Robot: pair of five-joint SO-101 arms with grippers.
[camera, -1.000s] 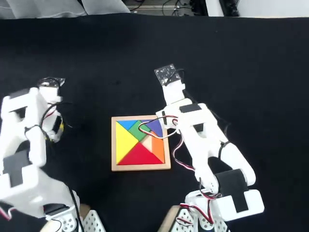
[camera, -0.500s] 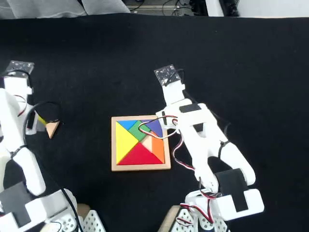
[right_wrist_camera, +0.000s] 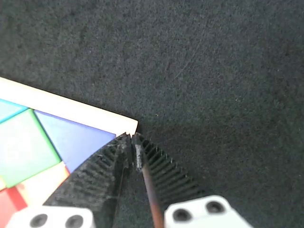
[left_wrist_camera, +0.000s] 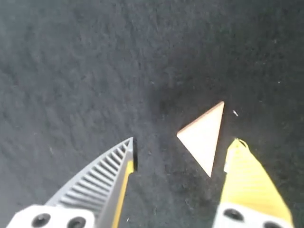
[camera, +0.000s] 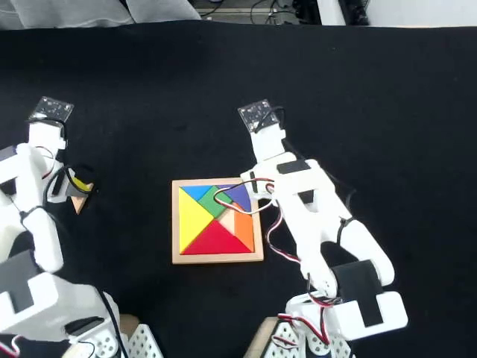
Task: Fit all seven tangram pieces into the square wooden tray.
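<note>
My overhead camera looks down on the whole table (camera: 373,89) from high up. Both wrist cameras sit close to it: one looks past the left gripper (left_wrist_camera: 183,141) onto the triangle (left_wrist_camera: 203,137), the other past the right gripper (right_wrist_camera: 131,137) onto the tray (right_wrist_camera: 71,108) corner. Overhead shares both spots.

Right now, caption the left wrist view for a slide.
Open left gripper over a pale triangle on the black table.

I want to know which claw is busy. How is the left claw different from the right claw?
The left gripper is open; the right gripper is shut. The left gripper has one yellow finger and one pale grey; the right gripper's are both black. The left gripper's fingers flank the loose pale triangle on the black table; the right gripper sits at a corner of the wooden tray, holding nothing. Both have ridged fingers.
</note>
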